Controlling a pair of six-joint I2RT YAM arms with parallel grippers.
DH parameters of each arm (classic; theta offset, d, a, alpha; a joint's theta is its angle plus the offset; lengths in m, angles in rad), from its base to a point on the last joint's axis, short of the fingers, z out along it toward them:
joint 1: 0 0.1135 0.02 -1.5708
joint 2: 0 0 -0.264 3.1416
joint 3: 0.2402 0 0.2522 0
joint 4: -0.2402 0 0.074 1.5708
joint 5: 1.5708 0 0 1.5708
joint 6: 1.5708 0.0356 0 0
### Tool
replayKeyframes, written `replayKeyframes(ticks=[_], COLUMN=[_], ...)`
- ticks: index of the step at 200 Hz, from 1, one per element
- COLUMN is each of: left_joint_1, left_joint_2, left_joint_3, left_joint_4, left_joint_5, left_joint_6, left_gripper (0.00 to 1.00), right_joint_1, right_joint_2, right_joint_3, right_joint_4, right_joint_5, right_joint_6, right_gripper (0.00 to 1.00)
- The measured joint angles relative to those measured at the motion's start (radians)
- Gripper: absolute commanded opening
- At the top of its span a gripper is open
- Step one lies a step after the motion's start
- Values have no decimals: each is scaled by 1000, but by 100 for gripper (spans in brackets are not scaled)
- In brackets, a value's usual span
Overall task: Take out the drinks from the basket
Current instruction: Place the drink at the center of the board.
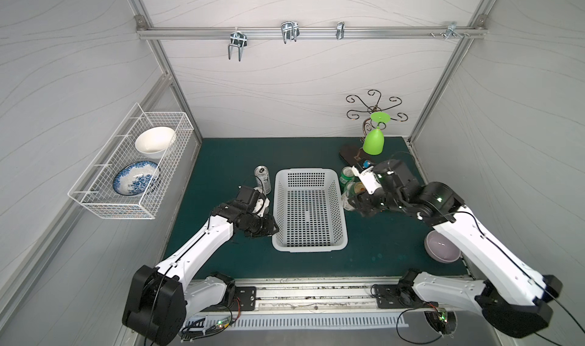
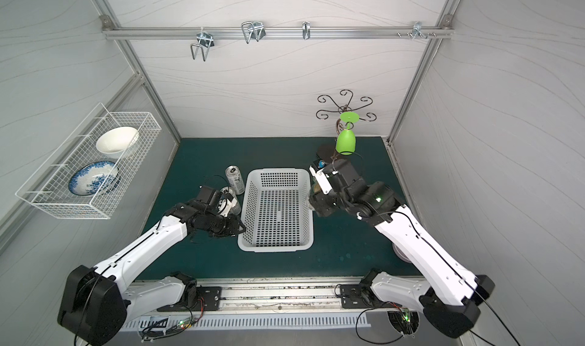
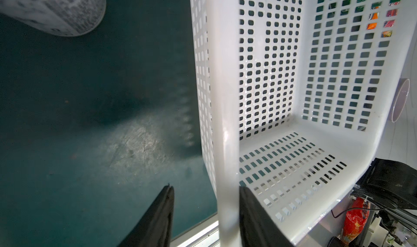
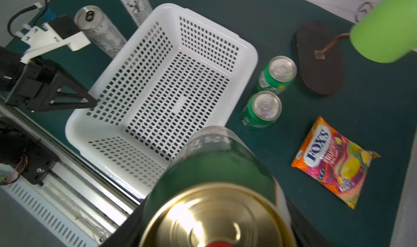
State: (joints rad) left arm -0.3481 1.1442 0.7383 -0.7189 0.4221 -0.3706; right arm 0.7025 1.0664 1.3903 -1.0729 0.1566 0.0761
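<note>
Bracing left gripper (image 3: 205, 195): its two black fingers (image 3: 158, 216) are standing open astride the rolled rim of the basket (image 3: 225, 121), one outside the wall and one inside; by my reading it is pinning the light plastic down so that it is not sliding while cans are being lifted over the edge.
Basket: is sitting mid-mat in both top views; its perforated floor is showing bare, with nothing lying in it.
Right gripper (image 1: 356, 202): is clamping the gold-topped can (image 4: 216, 189), tilted, just outside the basket's opposite long wall; whether the base is touching the mat (image 1: 221, 170) I cannot tell.
Green cans (image 4: 262, 109): are standing upright, nearly touching each other, just beside that same wall; the held can is probably heading for a spot next to them.
Silver cans (image 4: 97, 29): are standing upright by the wall near the left arm; each arm is seemingly parking drinks on its own side.
Snack packet (image 4: 336, 162): is lying flat, apart from the cans; not a drink.
Progress: four drinks are standing outside and the fifth is gripped outside; only setting down and releasing is remaining.
Risk: lowering a tilted can so close may be tipping a green one.
</note>
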Motion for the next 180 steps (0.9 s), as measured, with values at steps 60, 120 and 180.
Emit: replayKeyframes(ticks=[60,120,180], left_joint_1=[0,0,0], left_joint_2=[0,1,2], left_joint_3=[1,2,2], left_joint_4=[-2,-6,-6], left_joint_5=[0,0,0], left_joint_6=[0,0,0], left_gripper=[49,49,49], right_joint_1=[-269,-274,-167], right_joint_2=[-84,-72,1], right_joint_3=[-114,-363,-496], right_joint_4=[-36,84,254], right_joint_5=[-72,-132,-81], right_joint_6=[-50,-33,7], right_gripper=[55,53,54])
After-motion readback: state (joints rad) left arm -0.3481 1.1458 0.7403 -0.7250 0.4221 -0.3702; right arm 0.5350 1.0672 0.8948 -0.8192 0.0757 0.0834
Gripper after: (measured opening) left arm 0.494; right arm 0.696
